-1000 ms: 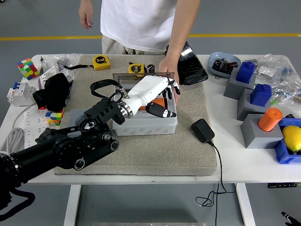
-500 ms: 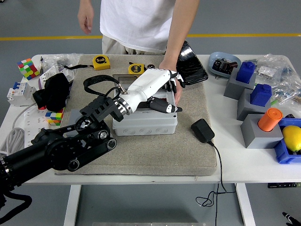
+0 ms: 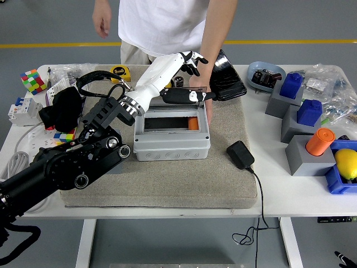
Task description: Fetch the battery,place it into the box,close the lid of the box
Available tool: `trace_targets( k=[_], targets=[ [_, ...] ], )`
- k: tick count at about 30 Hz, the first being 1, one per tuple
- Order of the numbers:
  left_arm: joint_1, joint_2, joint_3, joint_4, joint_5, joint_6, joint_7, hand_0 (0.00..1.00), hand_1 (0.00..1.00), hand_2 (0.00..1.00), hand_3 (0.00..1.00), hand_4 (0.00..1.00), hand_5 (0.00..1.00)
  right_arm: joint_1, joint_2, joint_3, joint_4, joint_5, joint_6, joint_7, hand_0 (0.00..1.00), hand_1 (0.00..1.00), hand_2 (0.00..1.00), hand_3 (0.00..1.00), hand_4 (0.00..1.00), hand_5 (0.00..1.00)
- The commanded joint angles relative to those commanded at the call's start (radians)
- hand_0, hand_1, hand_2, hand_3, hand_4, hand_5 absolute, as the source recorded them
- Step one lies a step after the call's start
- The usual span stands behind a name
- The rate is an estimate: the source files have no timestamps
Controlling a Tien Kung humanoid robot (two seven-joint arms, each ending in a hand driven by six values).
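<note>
The fingers [image 3: 191, 57] of the left hand [image 3: 177, 70] were spread and held nothing, raised over the one grey box [image 3: 172, 137] and its raised lid [image 3: 174, 90]. One orange battery [image 3: 193, 123] lay inside the box. A person's hand [image 3: 201, 84] touched the lid's far corner. Two yellow tape measures [image 3: 120, 73] sat behind on the bench [image 3: 290, 190].

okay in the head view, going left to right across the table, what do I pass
Rubik's cube → black cloth bundle → yellow tape measure → grey box with an orange battery inside → black power adapter → blue blocks → orange cylinder → yellow lemon-shaped thing.
</note>
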Motion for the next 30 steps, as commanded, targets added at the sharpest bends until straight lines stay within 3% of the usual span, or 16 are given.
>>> trace_targets(
  k=[6, 14, 21, 30],
  targets=[
    [0.012, 0.015, -0.024, 0.011, 0.014, -0.028, 0.04, 0.876, 0.922, 0.902, 0.899, 0.998, 0.998, 0.0, -0.001, 0.004, 0.0, -0.002, 0.002, -0.001, 0.658, 0.617, 0.593, 0.542, 0.937, 0.447],
    [0.039, 0.047, 0.015, -0.021, 0.014, -0.044, 0.075, 0.861, 0.897, 0.864, 0.867, 0.998, 0.998, 0.001, -0.004, 0.012, 0.002, -0.008, 0.002, -0.001, 0.66, 0.617, 0.593, 0.542, 0.938, 0.448],
    [0.074, 0.088, 0.068, -0.09, 0.006, -0.063, 0.112, 0.852, 0.884, 0.855, 0.851, 0.998, 0.998, -0.002, -0.009, 0.017, 0.003, -0.011, 0.002, -0.002, 0.658, 0.617, 0.593, 0.542, 0.938, 0.448],
    [0.134, 0.114, 0.044, -0.203, 0.022, -0.075, 0.137, 0.834, 0.86, 0.825, 0.831, 0.998, 0.998, 0.002, -0.013, 0.021, 0.003, -0.014, 0.003, 0.0, 0.662, 0.617, 0.594, 0.542, 0.938, 0.449]
  ],
)
